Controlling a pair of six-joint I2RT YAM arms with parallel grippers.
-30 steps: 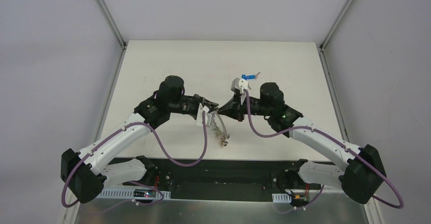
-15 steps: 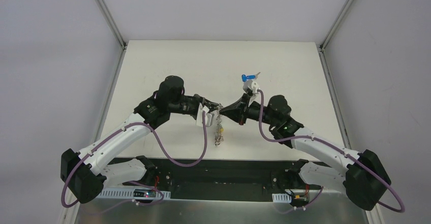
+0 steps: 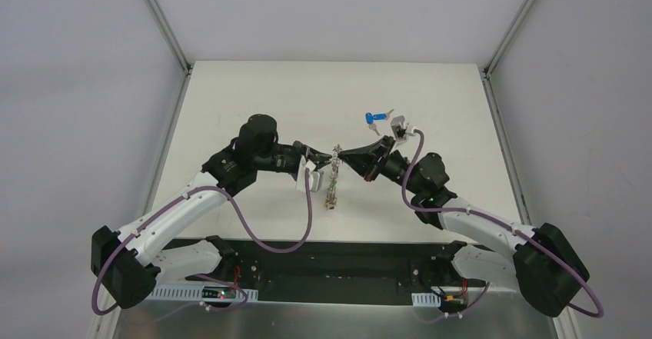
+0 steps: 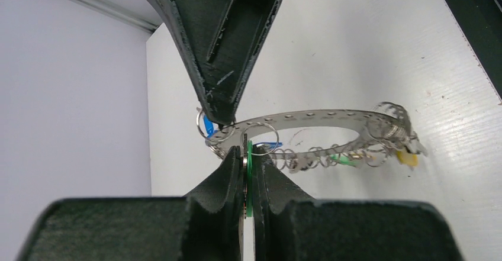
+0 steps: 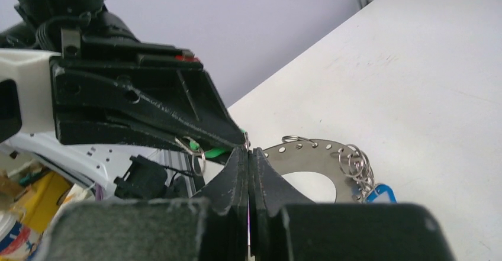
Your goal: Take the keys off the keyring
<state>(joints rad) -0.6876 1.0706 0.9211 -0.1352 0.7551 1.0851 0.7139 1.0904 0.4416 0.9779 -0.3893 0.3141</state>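
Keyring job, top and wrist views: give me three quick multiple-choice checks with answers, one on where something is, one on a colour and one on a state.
1. Where is the loose blue key?
A) on the table, beyond the right claw
B) by the arm bases
C) at the table's left edge

2. What colour is the key head in the left claw?
A) yellow
B) green
C) red

3. How do the claws stand?
A) both open
B) both shut
C) only the left shut

Answers:
1 A: the top view shows it on bare table past the right claw.
2 B: the green key shows edge-on between the fingers.
3 B: each wrist view shows its fingers pressed together at the keyring.
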